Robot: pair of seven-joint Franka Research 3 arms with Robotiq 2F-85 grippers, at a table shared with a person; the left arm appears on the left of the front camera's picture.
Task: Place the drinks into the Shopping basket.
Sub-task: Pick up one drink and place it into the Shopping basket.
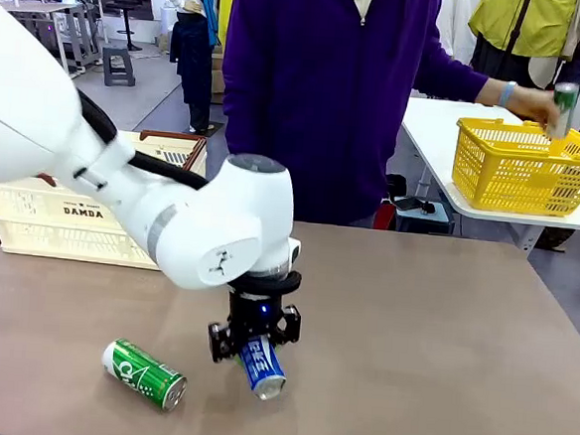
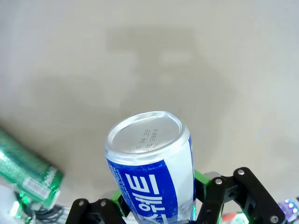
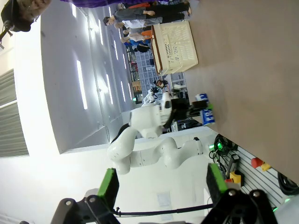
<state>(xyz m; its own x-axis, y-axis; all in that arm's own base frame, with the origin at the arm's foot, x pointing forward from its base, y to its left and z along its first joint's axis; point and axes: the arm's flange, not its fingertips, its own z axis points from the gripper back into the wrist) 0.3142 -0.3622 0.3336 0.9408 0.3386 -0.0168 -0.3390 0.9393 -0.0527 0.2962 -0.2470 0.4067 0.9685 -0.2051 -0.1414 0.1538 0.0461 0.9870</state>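
Front view — left gripper (image 1: pixel 252 346) is clamped across the blue can (image 1: pixel 260 366), jaws pinching its body. The can is tilted, its free end sticking out past the fingers toward the camera and low over the table (image 1: pixel 441 338).

Green can (image 1: pixel 144 374) lies on its side just left of the gripper, apart from it. The basket (image 1: pixel 60 226) sits well behind and to the left, partly hidden by the arm. Right gripper (image 3: pixel 163 184) stands wide open on nothing, well away from the work.

Risks, as I judge them:
- The grip looks off-centre, so the overhanging end could swing down or the smooth wall could slide out during the lift.
- A low carry to the left could clip the green can and set it rolling.
- The basket's rim is high, so a shallow approach could knock the can loose against it.

Far to the right, a hand (image 1: pixel 542 108) holds a third can (image 1: pixel 565 97) above a yellow basket (image 1: pixel 527 169) — not the target.

Writing: "DAMDA" on the basket's side. The blue can has large white Korean characters, cut off by the fingers. A faint date code is stamped on its silver end, too small to read surely. The green can has white markings, unreadable.
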